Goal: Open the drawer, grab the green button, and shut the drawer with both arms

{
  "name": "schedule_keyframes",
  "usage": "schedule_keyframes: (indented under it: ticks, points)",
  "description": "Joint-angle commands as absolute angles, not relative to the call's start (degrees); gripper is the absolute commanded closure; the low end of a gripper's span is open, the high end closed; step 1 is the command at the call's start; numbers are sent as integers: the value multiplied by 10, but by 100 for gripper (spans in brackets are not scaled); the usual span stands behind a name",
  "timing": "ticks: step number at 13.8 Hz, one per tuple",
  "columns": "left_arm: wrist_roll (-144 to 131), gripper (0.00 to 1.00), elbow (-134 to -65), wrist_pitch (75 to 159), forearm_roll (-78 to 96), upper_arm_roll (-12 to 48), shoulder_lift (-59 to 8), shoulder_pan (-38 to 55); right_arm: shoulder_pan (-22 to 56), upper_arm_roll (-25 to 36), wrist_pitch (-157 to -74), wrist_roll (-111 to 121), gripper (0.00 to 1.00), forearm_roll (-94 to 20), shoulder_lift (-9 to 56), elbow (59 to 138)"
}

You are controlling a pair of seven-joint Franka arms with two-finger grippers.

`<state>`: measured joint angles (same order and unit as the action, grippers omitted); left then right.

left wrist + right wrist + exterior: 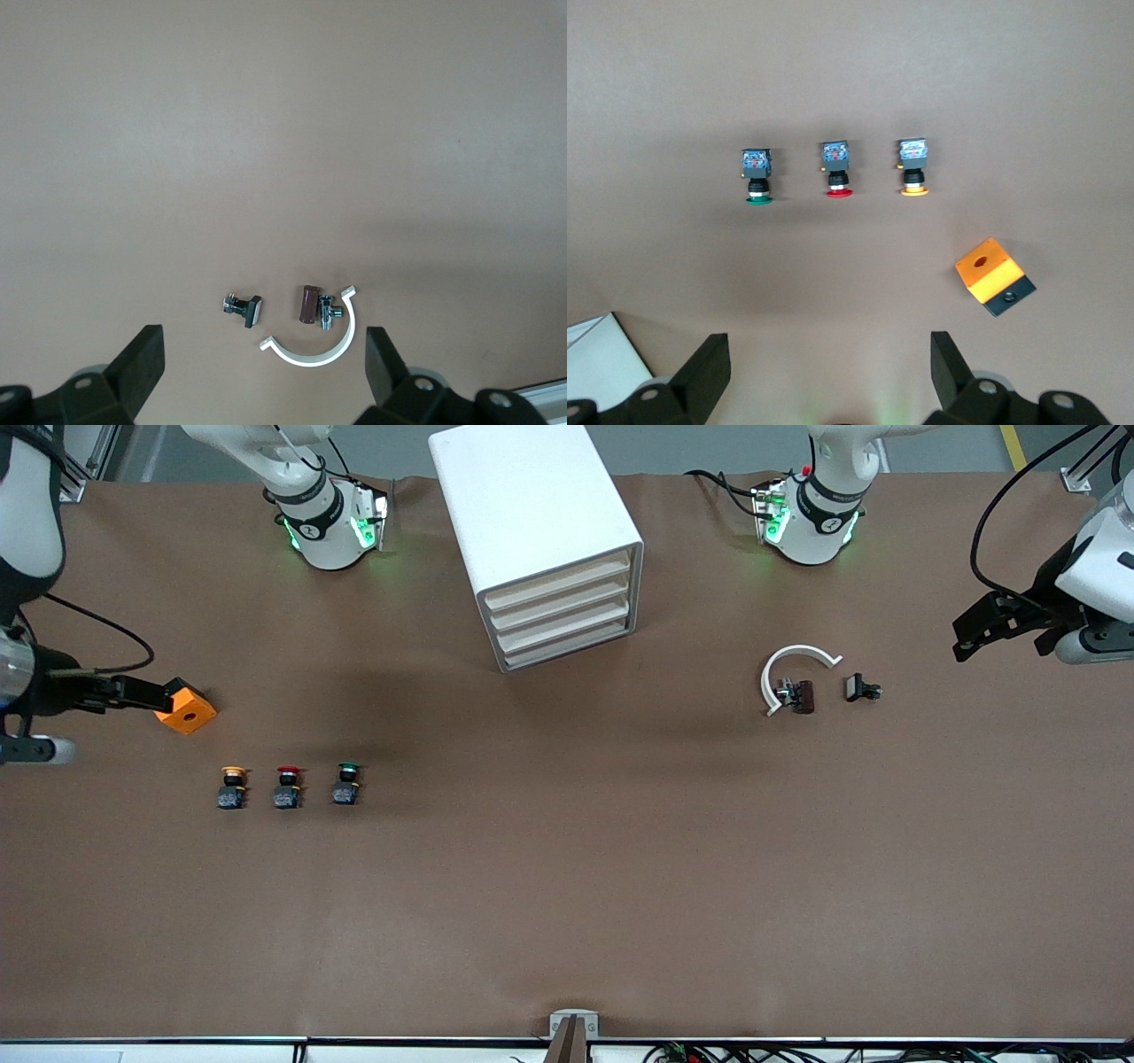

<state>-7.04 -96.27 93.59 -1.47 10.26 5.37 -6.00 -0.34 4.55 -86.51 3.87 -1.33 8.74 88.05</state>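
The white cabinet [532, 522] stands at the back middle with all its cream-fronted drawers shut; the bottommost drawer [567, 648] is shut. The green-capped button [346, 783] stands on the table toward the right arm's end, beside the red-capped one [287, 786] and the yellow-capped one [232, 786]. It also shows in the right wrist view [757, 173]. My right gripper [146, 693] [830, 367] is open and empty, raised beside an orange box [186, 707]. My left gripper [966, 633] [263, 363] is open and empty, raised at the left arm's end of the table.
A white curved clip [793, 669] [310, 350], a brown cylinder with a metal valve [797, 695] [307, 304] and a small black part [861, 688] [244, 307] lie toward the left arm's end. The orange box [994, 276] has a black base. A cabinet corner [594, 354] shows in the right wrist view.
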Motion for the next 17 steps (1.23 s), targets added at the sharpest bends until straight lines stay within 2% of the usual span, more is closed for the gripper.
schedule_keyframes:
  ticks: [1,6,8,11,17]
  points:
    - [-72,0,-959,923,-16,100,66,-46,-6,39,-844,38,0,17,77,852]
    - [-59,0,-961,887,-12,79,80,-34,-4,36,-821,31,0,21,76,809]
    - [-59,0,-994,897,-12,77,105,-21,-3,34,-778,23,0,14,73,810]
    - [-60,0,-1049,937,-12,78,140,-18,-3,34,-772,23,0,-8,68,814]
    - [-59,0,-1045,938,-9,78,139,-9,2,32,-773,41,0,-16,39,809]
